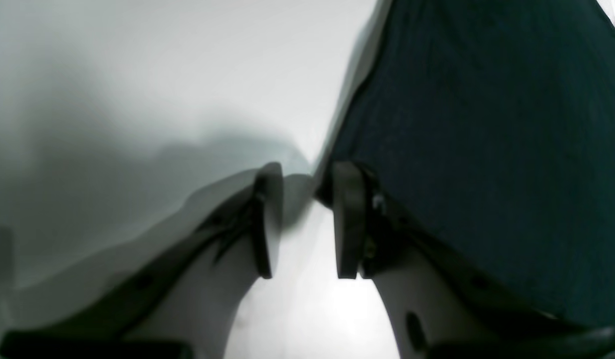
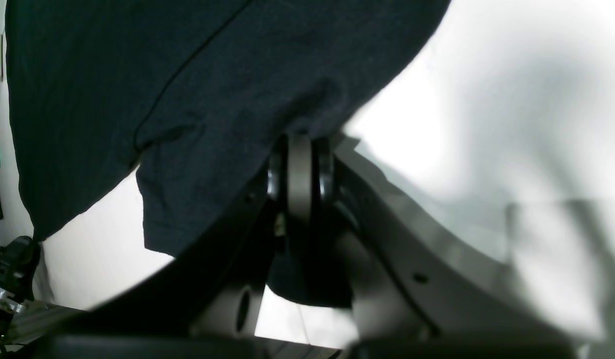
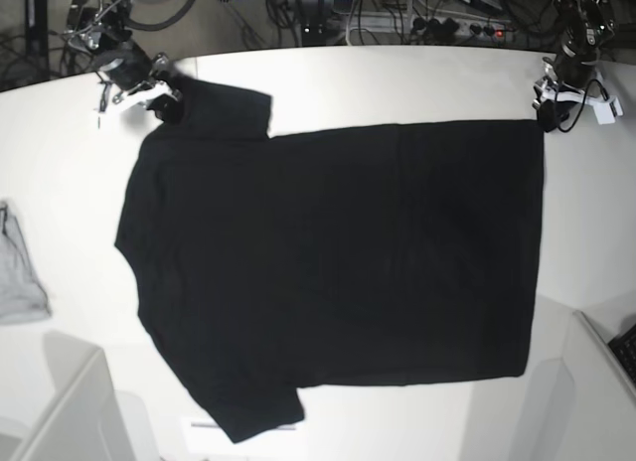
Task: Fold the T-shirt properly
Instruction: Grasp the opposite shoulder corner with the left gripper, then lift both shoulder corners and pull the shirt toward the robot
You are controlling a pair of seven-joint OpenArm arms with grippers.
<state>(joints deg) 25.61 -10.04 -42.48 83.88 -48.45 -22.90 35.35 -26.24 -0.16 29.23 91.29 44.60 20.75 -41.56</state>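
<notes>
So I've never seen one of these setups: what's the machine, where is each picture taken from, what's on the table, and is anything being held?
It is a robot with two arms, each ending in a two-fingered gripper with a small camera at the wrist. The base view looks down on a white table. A black T-shirt lies spread flat on it, plain side up, and part of a small grey garment shows at the edge.

The right wrist picture looks along the right gripper. Its fingers are closed, with the shirt's cloth bunched at their tips, at the shoulder.

The left wrist picture looks along the left gripper, which sits at the shirt's hem corner. Its fingers stand apart with bare table between them; the cloth lies beside one finger, so nothing is held there.
</notes>
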